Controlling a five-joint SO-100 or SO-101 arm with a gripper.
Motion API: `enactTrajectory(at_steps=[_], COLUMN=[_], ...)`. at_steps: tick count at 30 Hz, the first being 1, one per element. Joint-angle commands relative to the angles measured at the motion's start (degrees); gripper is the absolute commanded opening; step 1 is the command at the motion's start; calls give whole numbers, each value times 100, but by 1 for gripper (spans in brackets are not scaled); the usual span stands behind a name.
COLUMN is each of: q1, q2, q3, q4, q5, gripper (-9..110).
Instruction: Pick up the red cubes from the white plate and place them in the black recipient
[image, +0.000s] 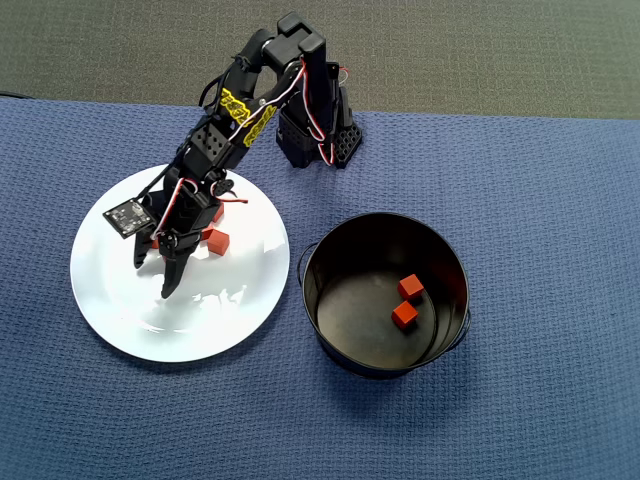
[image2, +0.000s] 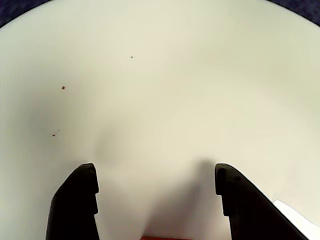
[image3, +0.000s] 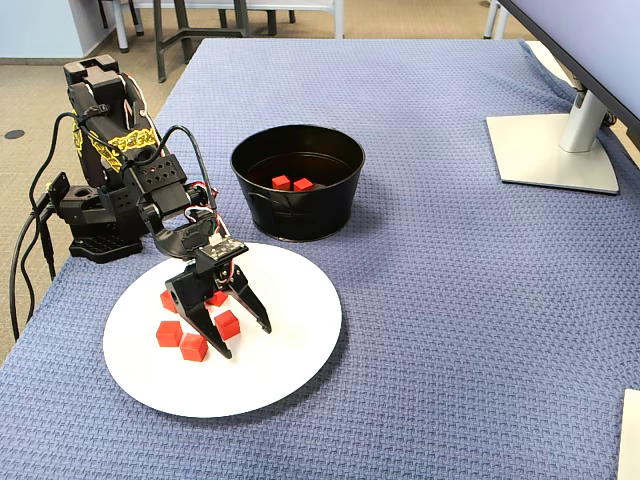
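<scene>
Two red cubes (image: 408, 300) in black recipient (image: 325, 310); wide-spread empty gripper (image3: 243, 335) over white plate (image3: 290, 360)

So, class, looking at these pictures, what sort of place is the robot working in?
Probably an office or lab: a table under a blue woven cloth, a monitor stand at its far corner, and chair legs on carpet behind.
</scene>
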Motion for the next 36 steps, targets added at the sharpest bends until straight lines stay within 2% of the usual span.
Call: enactTrajectory(at_steps=[1,9,36], q1=[-211,-264,26], q2=[580,940,1195], q3=[26,141,694], q4=[114,545,404], q5=[62,193,70], gripper=[22,20,19])
